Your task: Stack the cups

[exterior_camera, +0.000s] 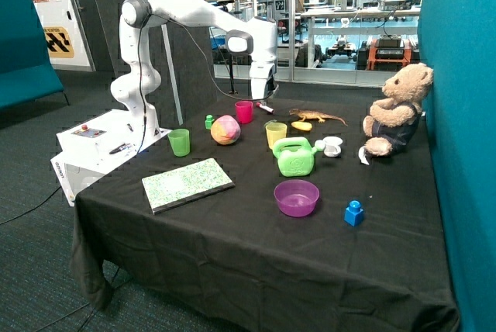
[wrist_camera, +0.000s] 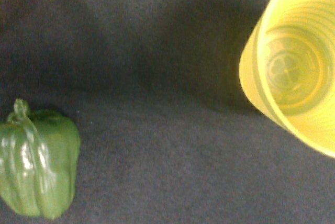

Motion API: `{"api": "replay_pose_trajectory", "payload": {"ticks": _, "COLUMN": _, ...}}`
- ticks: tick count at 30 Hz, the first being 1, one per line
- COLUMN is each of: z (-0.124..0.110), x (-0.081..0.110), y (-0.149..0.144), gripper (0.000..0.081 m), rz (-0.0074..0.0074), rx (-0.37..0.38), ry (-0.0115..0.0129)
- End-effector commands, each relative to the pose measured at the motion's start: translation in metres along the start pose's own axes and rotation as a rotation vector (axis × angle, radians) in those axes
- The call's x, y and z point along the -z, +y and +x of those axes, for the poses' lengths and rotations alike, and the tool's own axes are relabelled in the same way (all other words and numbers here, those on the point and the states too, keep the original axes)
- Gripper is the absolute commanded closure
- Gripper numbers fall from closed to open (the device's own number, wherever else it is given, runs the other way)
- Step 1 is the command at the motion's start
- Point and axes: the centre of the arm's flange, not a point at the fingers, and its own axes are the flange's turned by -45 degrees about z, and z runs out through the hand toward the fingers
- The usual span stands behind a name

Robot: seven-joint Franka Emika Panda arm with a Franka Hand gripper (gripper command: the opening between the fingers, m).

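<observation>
Three cups stand upright and apart on the black table cloth. The translucent green cup [exterior_camera: 179, 143] is near the robot base side, the magenta-pink cup [exterior_camera: 244, 112] is at the back, and the yellow cup [exterior_camera: 275, 134] stands behind the green watering can. My gripper [exterior_camera: 264, 100] hangs well above the table at the back, right beside the pink cup. The wrist view looks down into the empty yellow cup [wrist_camera: 293, 72], with a green toy pepper [wrist_camera: 36, 166] lying on the cloth nearby. The gripper itself does not show in the wrist view.
A multicoloured ball [exterior_camera: 225, 130], a green watering can [exterior_camera: 294, 157], a purple bowl [exterior_camera: 296, 197], a blue brick [exterior_camera: 354, 213], a notebook [exterior_camera: 187, 185], a toy lizard [exterior_camera: 318, 116] and a teddy bear [exterior_camera: 397, 111] share the table. A teal wall [exterior_camera: 457, 115] bounds one side.
</observation>
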Motion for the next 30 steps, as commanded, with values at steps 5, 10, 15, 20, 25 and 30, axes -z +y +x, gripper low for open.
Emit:
{"api": "replay_pose_trajectory", "payload": {"ticks": 5, "z": 0.014, "x": -0.014, "y": -0.002, "gripper": 0.0277, "rz": -0.0027, "rx": 0.020, "ry": 0.0030}}
{"api": "replay_pose_trajectory", "payload": {"ticks": 10, "z": 0.021, "x": -0.017, "y": 0.000, "gripper": 0.0260, "rz": -0.0027, "rx": 0.020, "ry": 0.0030}}
{"api": "replay_pose_trajectory", "payload": {"ticks": 15, "z": 0.025, "x": -0.019, "y": 0.002, "gripper": 0.0220, "rz": -0.0027, "rx": 0.024, "ry": 0.0030}}
{"api": "replay_pose_trajectory", "payload": {"ticks": 20, "z": 0.026, "x": -0.022, "y": 0.004, "gripper": 0.0221, "rz": -0.0027, "rx": 0.024, "ry": 0.0030}}
{"api": "replay_pose_trajectory", "payload": {"ticks": 25, "z": 0.027, "x": -0.029, "y": 0.008, "gripper": 0.0240, "rz": -0.0027, "rx": 0.018, "ry": 0.0030}}
{"api": "replay_pose_trajectory", "payload": {"ticks": 30, "z": 0.028, "x": -0.037, "y": 0.009, "gripper": 0.0252, "rz": -0.0026, "rx": 0.016, "ry": 0.0030}}
